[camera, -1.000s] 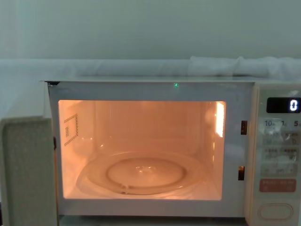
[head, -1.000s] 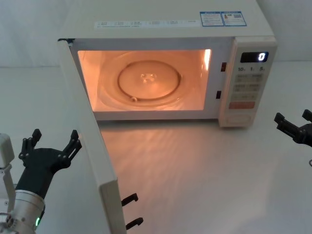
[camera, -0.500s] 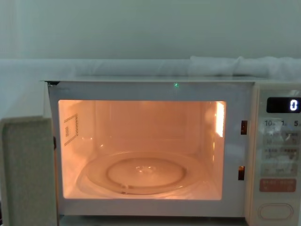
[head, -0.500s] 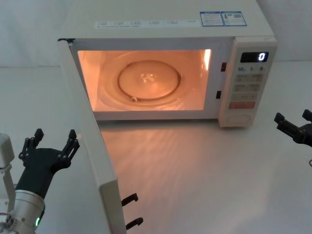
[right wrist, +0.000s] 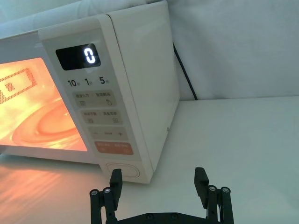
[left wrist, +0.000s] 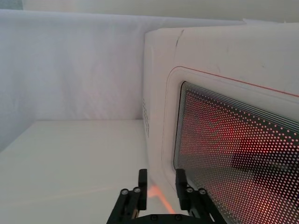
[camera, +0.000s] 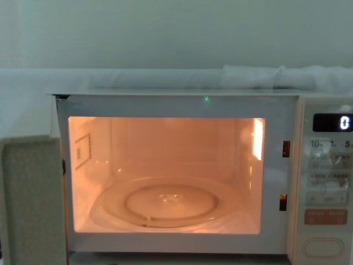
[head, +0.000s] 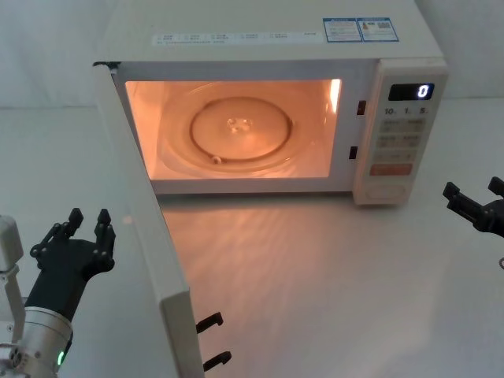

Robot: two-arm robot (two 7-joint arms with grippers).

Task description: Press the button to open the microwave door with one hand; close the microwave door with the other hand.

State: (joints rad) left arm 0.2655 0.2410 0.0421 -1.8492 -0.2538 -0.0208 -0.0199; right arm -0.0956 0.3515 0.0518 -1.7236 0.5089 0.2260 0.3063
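Note:
The microwave door (head: 140, 244) stands swung wide open toward me, its latch hooks (head: 211, 321) at the near end; the chest view has its edge (camera: 33, 199) at the left. My left gripper (head: 89, 217) hovers just left of the door's outer face (left wrist: 233, 149), apart from it, fingers drawn to a narrow gap with nothing between them (left wrist: 161, 176). The wide cream button (head: 387, 190) sits at the foot of the control panel (right wrist: 122, 170) (camera: 323, 247). My right gripper (head: 472, 189) waits open to the right of the panel, clear of it (right wrist: 158, 173).
The microwave's lit cavity holds a glass turntable (head: 240, 130). The display (head: 410, 91) reads 0, and an orange-red key (head: 390, 169) lies above the button. White tabletop (head: 331, 283) spreads in front of the microwave. A black cable (right wrist: 184, 74) runs down behind its right side.
The left gripper's fingers have drawn much closer together, from a wide spread to a narrow gap. The door, the microwave and the right gripper have not moved.

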